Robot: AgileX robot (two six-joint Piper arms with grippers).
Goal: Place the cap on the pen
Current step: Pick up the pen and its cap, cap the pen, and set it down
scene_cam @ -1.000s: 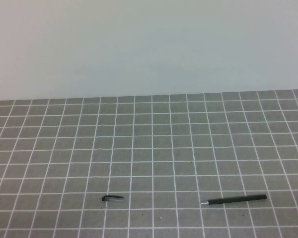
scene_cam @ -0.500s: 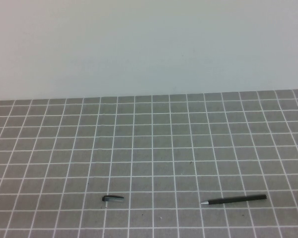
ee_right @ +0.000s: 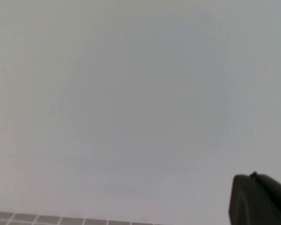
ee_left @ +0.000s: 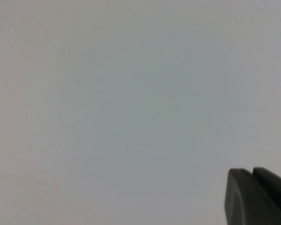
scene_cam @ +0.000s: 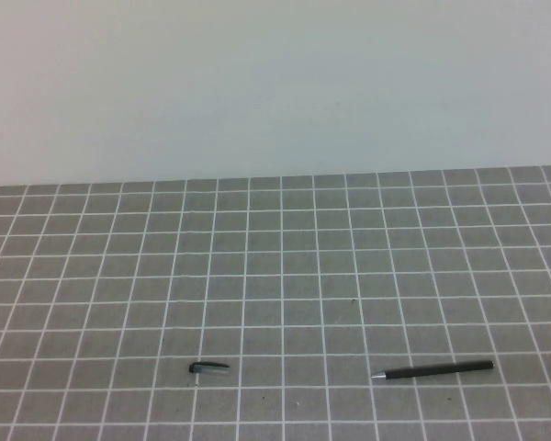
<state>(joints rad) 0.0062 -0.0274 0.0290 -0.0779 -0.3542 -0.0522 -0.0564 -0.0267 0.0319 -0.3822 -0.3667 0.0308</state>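
lying flat on the gridded table (scene_cam: 285,266), the pen (scene_cam: 432,370) rests on the right claw's side and the loose cap (scene_cam: 208,368) on the left claw's side, the two well apart and far from either claw. neither claw shows in the high view. the left claw (ee_left: 257,197) appears only as a dark corner in its own wrist view against plain wall, and the right claw (ee_right: 258,199) likewise, with a thin strip of table grid below it. from those slivers i cannot tell how far either claw is open; with pen and cap both on the table, neither has hold of them. the pen looks slim, stiff and light, with a smooth dark barrel that will likely roll or slip under a poor pinch, so the place to take it is across the mid-barrel toward the back end, leaving the silver tip clear for the cap. the cap is tiny and light and may skid when touched; grip it across its body, though which end is its mouth is too small to tell.
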